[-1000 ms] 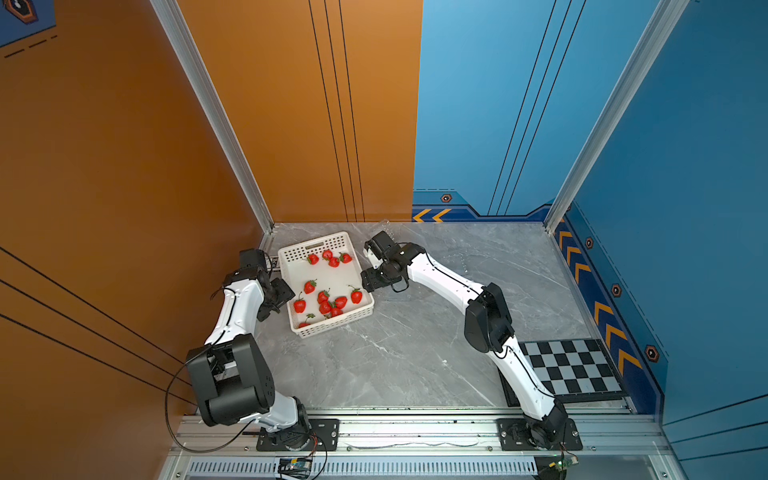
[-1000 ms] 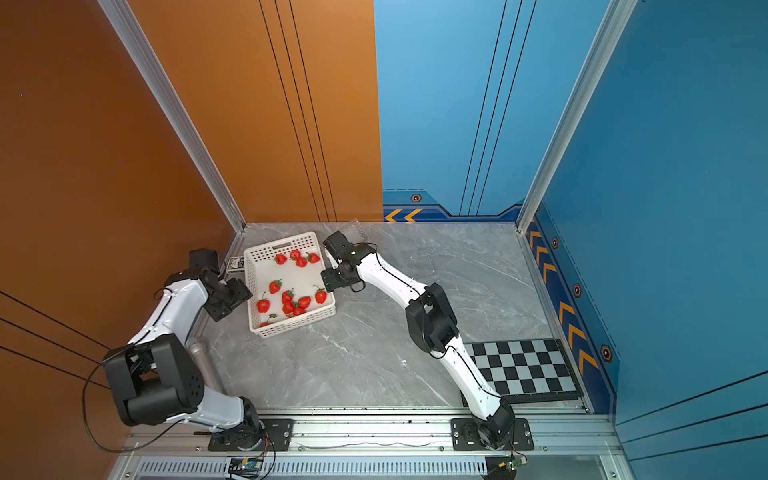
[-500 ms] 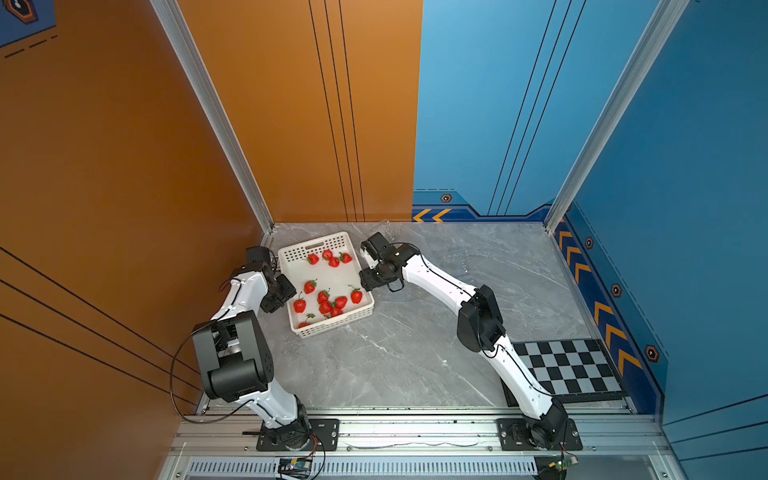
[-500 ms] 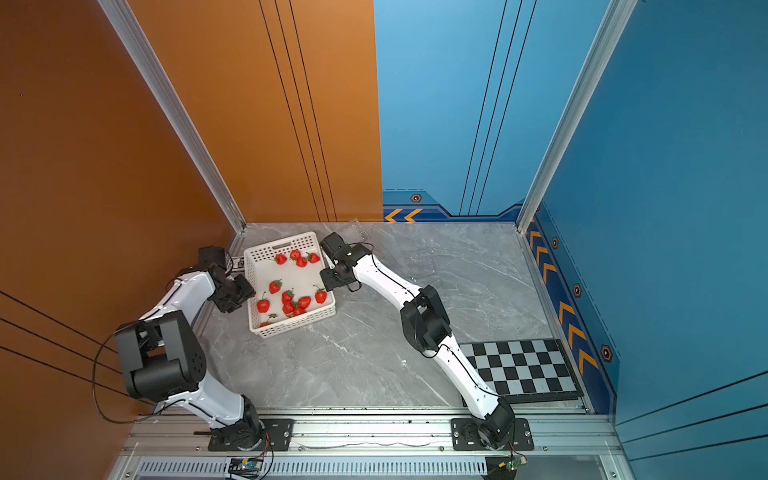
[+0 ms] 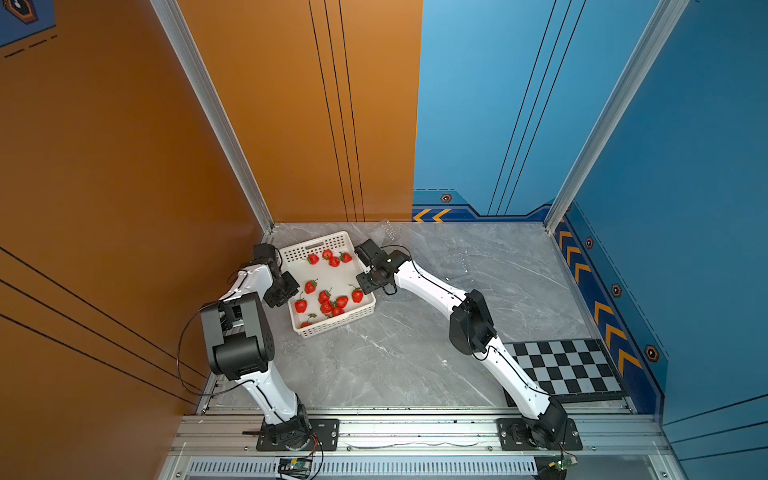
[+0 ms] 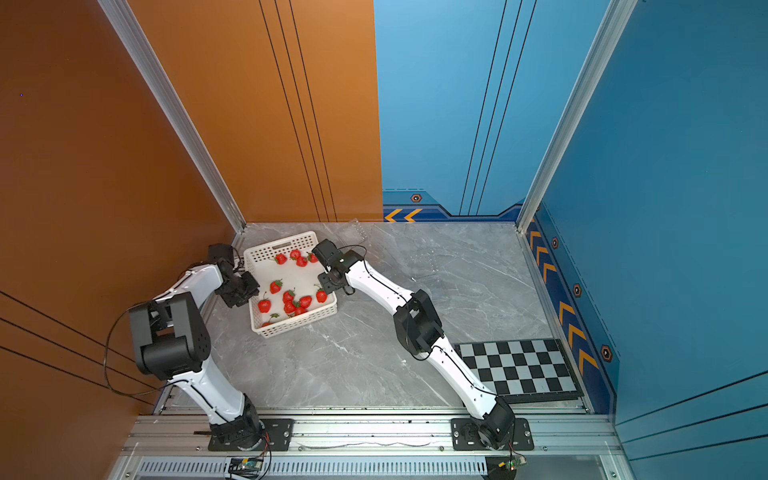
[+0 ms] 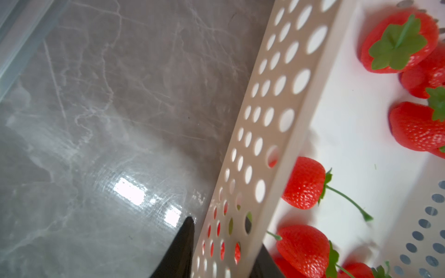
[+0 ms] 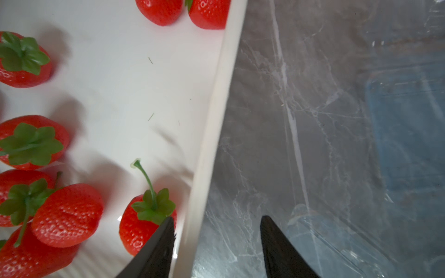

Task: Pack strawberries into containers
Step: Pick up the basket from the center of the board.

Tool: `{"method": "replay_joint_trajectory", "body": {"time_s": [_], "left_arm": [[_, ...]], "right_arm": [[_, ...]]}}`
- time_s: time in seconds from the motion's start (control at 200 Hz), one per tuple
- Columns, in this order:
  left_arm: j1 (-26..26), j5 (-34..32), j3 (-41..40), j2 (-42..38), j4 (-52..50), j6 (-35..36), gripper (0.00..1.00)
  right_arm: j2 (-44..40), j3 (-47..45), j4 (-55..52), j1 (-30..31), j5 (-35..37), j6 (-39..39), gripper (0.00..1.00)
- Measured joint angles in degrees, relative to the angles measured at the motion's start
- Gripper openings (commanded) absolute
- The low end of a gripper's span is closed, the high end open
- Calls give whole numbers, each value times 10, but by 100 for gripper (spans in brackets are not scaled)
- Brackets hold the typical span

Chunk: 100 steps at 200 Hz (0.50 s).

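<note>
While both arms stand at the white basket (image 5: 314, 246), none of the strawberries (image 5: 329, 297) is in a container: all lie loose on the basket floor, four at the far end and a denser cluster toward the near end.

Left gripper (image 7: 225, 233): jaws narrow, astride the basket's perforated side wall. Whether they actually pinch it, cannot tell.

Right gripper (image 8: 216, 217): jaws moderately apart, astride the opposite wall. One finger is inside beside a stemmed berry, the other outside over the tabletop (image 8: 301, 144), with a clear gap to the wall.

A clear container (image 5: 386, 230) sits by the back wall to the right of the basket's far end. Its outline is faint in both top views.

Handling, as judged: the berries look light, glossy and slightly yielding. Pinch across the broad shoulders below the cap, not the thin stem. The containers look thin, flexible and prone to sliding under a push.
</note>
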Motion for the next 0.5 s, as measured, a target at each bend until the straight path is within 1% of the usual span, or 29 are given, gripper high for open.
{"method": "replay_joint_trajectory", "body": {"time_s": [0.215, 0.3, 0.35, 0.425, 0.5], "left_arm": [[-5, 0, 12, 25, 2, 0, 26], [-10, 0, 12, 29, 3, 0, 24], [-12, -1, 13, 30, 3, 0, 21], [-13, 0, 14, 32, 3, 1, 18], [-14, 0, 14, 32, 3, 5, 14]], "right_arm": [[18, 25, 2, 0, 0, -8, 51], [19, 26, 12, 0, 0, -13, 44], [20, 26, 17, 0, 0, -12, 39], [21, 27, 26, -2, -1, -15, 35], [21, 27, 34, -4, -3, -16, 28]]}}
